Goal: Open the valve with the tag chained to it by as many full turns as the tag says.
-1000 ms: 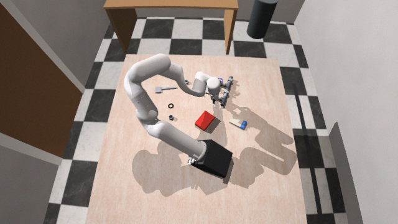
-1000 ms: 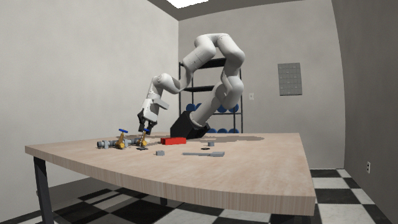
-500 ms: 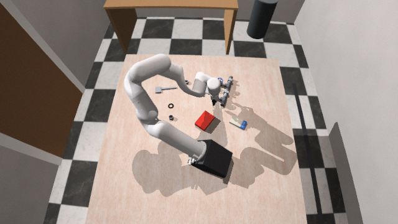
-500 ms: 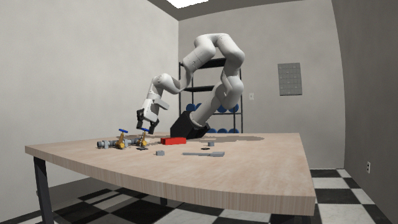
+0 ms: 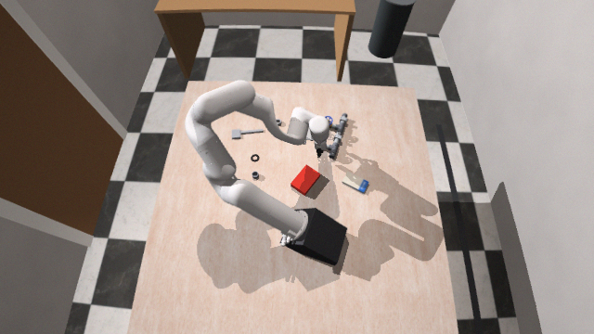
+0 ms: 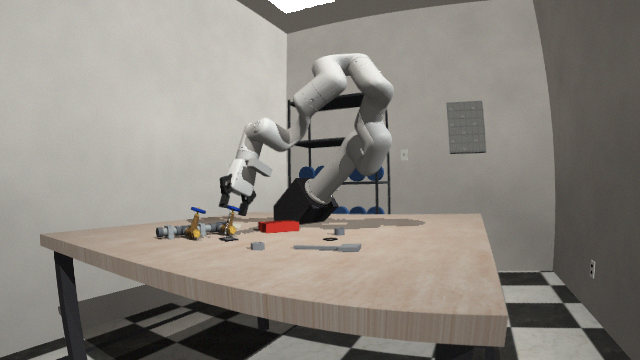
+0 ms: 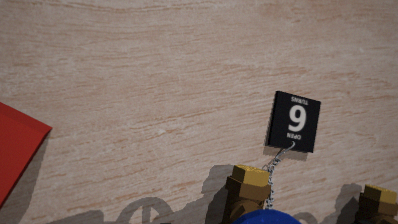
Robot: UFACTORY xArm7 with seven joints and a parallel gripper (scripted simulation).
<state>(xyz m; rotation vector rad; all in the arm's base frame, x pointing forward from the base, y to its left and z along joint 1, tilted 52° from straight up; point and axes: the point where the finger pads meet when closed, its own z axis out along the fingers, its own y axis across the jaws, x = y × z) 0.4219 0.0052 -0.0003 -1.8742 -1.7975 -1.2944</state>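
A grey pipe [image 5: 338, 136] [image 6: 167, 231] on the table carries two brass valves with blue handwheels. The tagged valve [image 6: 229, 227] [image 7: 248, 192] has a chain [image 7: 272, 167] to a black tag [image 7: 294, 121] [image 6: 228, 239]. The tag shows upside down in the wrist view, and its digit reads 6 when righted. My gripper [image 6: 234, 205] [image 5: 319, 150] is open, and its fingers are above this valve, clear of its handwheel [image 6: 232, 208] [image 7: 262, 218]. The other valve [image 6: 194, 230] [image 7: 375, 200], with its handwheel [image 6: 198, 210] [image 5: 329, 120], stands further along the pipe. In the overhead view my wrist hides the tagged valve.
A red block [image 5: 306, 180] [image 6: 278, 226] [image 7: 15, 145] lies near the valves, towards the arm's base. A blue and white box [image 5: 356, 184], a grey flat tool [image 5: 246, 133] [image 6: 327, 247], a black ring [image 5: 254, 158] and a small cylinder [image 5: 255, 175] lie on the table.
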